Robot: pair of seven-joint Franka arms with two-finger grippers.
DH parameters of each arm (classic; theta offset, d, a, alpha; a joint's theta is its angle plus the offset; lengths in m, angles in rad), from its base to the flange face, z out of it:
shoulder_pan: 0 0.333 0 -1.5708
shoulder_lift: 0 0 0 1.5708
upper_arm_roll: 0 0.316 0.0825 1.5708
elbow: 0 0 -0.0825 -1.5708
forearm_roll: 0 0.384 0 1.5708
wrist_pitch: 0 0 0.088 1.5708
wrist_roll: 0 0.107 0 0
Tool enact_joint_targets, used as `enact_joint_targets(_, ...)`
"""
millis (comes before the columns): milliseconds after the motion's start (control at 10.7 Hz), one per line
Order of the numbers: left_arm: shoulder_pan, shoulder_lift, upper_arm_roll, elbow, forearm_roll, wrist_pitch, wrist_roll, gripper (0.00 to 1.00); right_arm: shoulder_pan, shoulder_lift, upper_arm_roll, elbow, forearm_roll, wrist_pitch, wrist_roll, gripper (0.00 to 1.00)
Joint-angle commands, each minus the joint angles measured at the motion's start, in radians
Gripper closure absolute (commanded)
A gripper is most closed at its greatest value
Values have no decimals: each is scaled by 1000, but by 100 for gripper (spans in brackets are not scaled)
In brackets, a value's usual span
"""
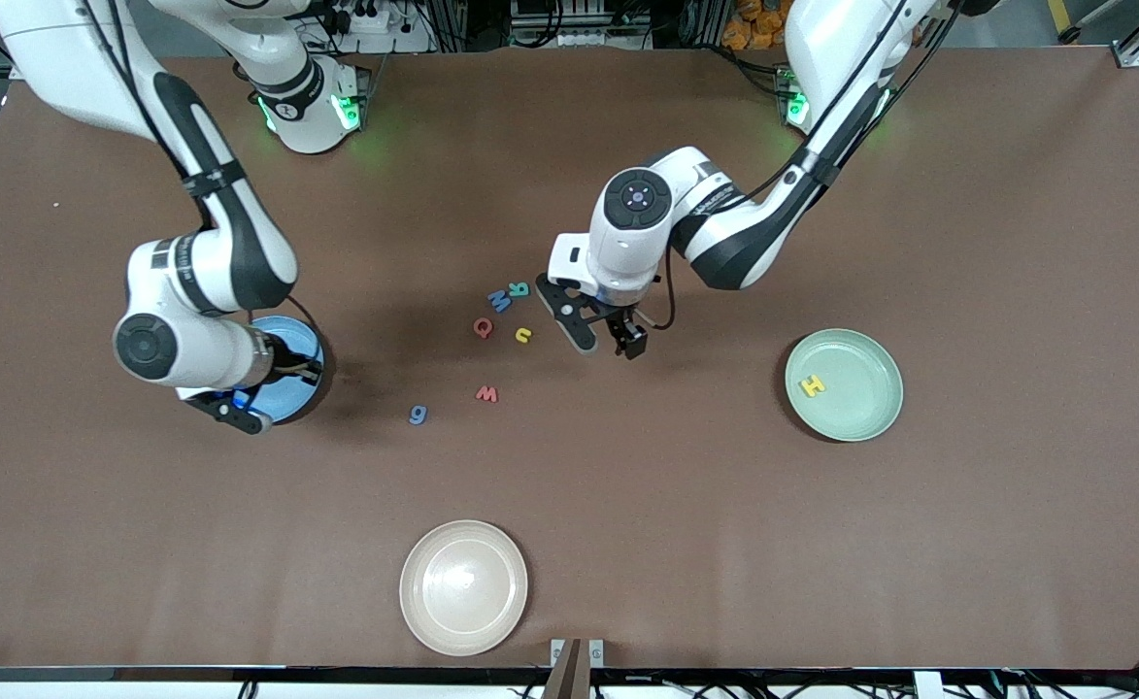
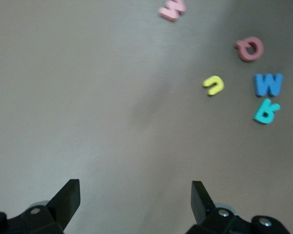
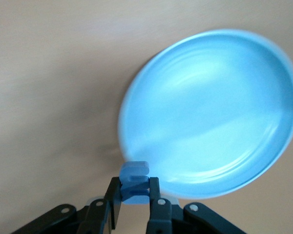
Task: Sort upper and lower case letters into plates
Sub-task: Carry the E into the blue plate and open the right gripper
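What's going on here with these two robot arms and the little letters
The right gripper is over the rim of the blue plate, shut on a small blue letter. The left gripper hangs open over the table beside the loose cluster: teal R, blue M, red Q, yellow u, red w and blue g. A yellow H already lies in the mint green plate. The beige plate holds nothing.
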Motion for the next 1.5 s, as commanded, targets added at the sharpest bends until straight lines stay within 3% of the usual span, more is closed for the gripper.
enact_joint_targets(0, -61, 33, 1, 45, 43, 8, 111, 0, -12, -21, -53, -56, 30, 64, -149, 100)
enact_joint_targets(375, -107, 68, 1, 49, 65, 8, 280, 0, -15, 7, -73, -106, 35, 155, -202, 100)
enact_joint_targets(562, -181, 109, 13, 58, 104, 9, 265, 0, -16, 14, -73, -95, 33, 146, -205, 30)
enact_joint_targets(656, -207, 132, 38, 93, 111, 8, 243, 0, -15, 10, -75, -86, 33, 140, -228, 0)
enact_joint_targets(937, -226, 152, 46, 104, 108, 8, 240, 0, -1, 11, -69, 52, 32, 40, -292, 0)
enact_joint_targets(1124, -244, 192, 46, 153, 106, 9, 222, 0, 30, 37, -67, 107, 33, 43, -394, 0)
enact_joint_targets(1405, -322, 227, 88, 174, 109, 9, 118, 0, 86, 88, -37, 193, 33, 46, -392, 0)
